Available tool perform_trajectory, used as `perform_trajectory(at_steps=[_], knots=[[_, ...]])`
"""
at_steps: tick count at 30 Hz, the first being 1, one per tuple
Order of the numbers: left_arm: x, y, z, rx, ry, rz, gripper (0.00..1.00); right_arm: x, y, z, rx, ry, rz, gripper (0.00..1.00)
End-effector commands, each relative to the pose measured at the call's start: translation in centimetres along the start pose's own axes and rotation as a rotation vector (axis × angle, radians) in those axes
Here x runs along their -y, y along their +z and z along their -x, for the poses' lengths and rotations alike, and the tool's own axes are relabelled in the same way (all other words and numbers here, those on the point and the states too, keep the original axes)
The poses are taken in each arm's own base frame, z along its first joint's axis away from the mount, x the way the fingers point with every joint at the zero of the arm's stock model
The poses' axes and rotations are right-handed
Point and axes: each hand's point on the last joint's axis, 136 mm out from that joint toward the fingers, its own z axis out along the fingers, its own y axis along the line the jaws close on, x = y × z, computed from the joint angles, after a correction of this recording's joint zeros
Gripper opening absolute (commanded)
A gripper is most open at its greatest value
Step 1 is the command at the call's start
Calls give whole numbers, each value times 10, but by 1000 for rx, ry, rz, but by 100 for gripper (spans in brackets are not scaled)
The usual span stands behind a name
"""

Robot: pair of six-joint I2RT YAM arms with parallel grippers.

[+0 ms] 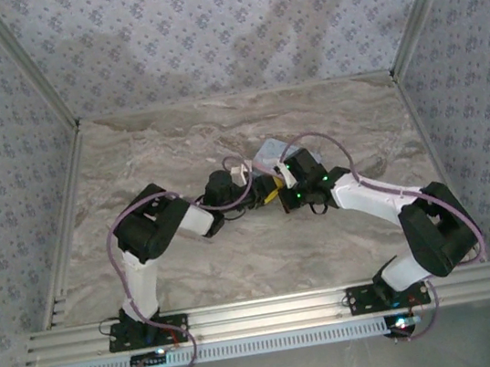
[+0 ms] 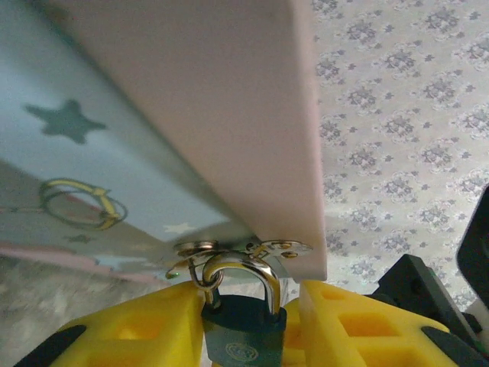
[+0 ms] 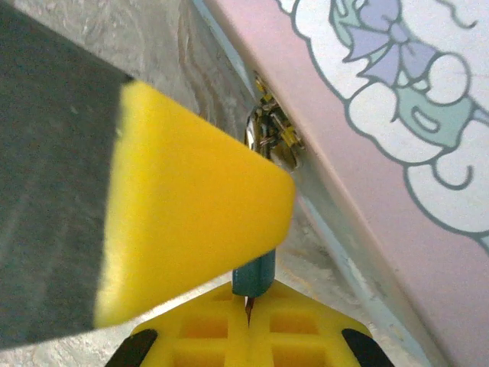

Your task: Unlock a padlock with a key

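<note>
- Pads of your right gripper point(image 3: 248, 302) sit pressed together at the bottom of the right wrist view. A thin dark sliver, the key point(image 3: 249, 310), is pinched between them.
- The key tip points up into the underside of the padlock point(image 3: 254, 279), seen edge-on as a small teal body just above the pads.
- Your left gripper point(image 2: 248, 284) has its two yellow fingers point(image 2: 137, 329) set narrowly on either side of the padlock point(image 2: 243, 332). You cannot tell from the left wrist view whether they press on the body or merely flank it.
- In the right wrist view one of those left fingers point(image 3: 191, 206) appears as a large yellow wedge crossing in front of the padlock.
- The padlock hangs by its silver shackle point(image 2: 238, 271) from the brass hasp point(image 2: 256, 248) on the lower edge of the tin box point(image 2: 229, 115).
- The tin box point(image 3: 367, 115) has a pink side with a cartoon figure and a pale blue face with stars. It stands tilted on the marbled table point(image 1: 193, 265).
- From above, you see the left arm point(image 1: 154, 225) and right arm point(image 1: 386, 204) converge at mid-table. Their tips meet just in front of the tin box point(image 1: 270, 153).
- Patterned walls point(image 1: 204, 33) enclose the table on three sides.
</note>
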Motion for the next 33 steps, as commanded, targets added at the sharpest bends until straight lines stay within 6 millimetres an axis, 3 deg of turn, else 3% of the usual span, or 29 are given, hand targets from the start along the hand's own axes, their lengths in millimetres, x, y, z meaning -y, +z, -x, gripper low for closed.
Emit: perform_trajectory(at_steps=[1,7,18,27,33], knots=[[15,-10,4,39,50,-23,41,-8,4,-8,-6,6,45,0],[5,-26,6,72,38,29,41,-9,12,-21,-44,-9,53,0],[4,-70,40,196,121,193,45,-11,23,-37,-127,-85,23,0],[-1,-80,75,248,152,280,47,0,29,-20,-112,-269,-150,0],[0,-76,102,264,206,346,48,-11,37,0,-72,-406,-192,0]])
